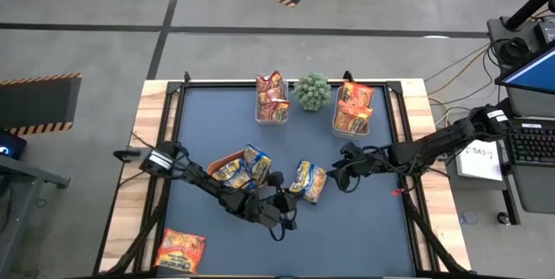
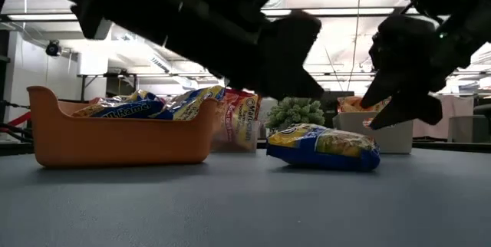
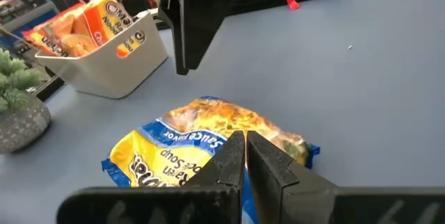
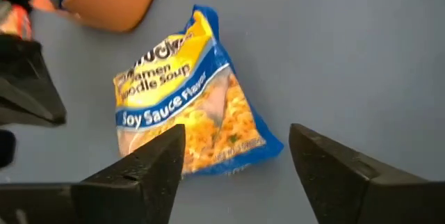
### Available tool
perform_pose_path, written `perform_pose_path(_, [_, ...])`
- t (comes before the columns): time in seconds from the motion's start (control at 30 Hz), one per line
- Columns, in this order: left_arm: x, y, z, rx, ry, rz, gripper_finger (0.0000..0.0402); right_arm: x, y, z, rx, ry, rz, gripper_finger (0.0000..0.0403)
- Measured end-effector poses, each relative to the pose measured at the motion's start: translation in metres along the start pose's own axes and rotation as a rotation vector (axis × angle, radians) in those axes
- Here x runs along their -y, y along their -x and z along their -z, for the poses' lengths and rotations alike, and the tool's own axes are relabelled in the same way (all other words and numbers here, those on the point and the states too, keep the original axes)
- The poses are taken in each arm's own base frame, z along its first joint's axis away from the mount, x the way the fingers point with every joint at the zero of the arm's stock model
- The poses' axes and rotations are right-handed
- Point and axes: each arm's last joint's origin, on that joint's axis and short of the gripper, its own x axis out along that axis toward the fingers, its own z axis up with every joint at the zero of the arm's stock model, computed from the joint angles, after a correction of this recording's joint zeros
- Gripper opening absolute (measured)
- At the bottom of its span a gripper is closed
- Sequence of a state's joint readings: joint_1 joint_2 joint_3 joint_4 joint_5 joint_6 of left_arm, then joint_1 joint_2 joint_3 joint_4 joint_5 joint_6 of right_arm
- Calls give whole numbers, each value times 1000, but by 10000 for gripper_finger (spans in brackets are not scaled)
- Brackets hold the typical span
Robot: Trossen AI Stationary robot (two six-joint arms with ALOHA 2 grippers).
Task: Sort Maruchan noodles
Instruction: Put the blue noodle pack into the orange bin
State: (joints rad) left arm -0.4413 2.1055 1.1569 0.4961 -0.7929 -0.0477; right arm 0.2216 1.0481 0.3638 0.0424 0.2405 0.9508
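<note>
A yellow-and-blue Maruchan noodles packet (image 1: 308, 180) lies flat on the blue mat near the middle of the table (image 4: 184, 106). My left gripper (image 3: 245, 144) is shut and hovers just over the packet's near-left end, its tip clear above it in the low view (image 2: 311, 90). My right gripper (image 4: 236, 144) stands open over the packet's right end, one finger to each side, with a gap showing under it in the low view (image 2: 383, 113). More yellow-and-blue packets lie in an orange tray (image 2: 115, 143). Red-orange and orange packets stand in a clear tub and a grey tub.
A small potted plant (image 1: 312, 91) stands between the two tubs at the far edge. One orange packet (image 1: 179, 250) lies alone at the near left corner. The orange tray (image 1: 217, 165) sits left of the loose packet, under my left arm. Bare mat stretches along the near right.
</note>
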Motion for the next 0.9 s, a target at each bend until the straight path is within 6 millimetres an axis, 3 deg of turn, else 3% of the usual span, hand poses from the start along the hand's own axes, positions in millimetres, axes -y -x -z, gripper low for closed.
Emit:
perform_pose_path(0.37, [1,-13,20,-43,13,-20,0,26,-5,13,124,-40,-55,307])
perform_pose_path(0.9, [-1,-11,29,-113,12,-13,0,26,-4,12,169,-37,-69,308])
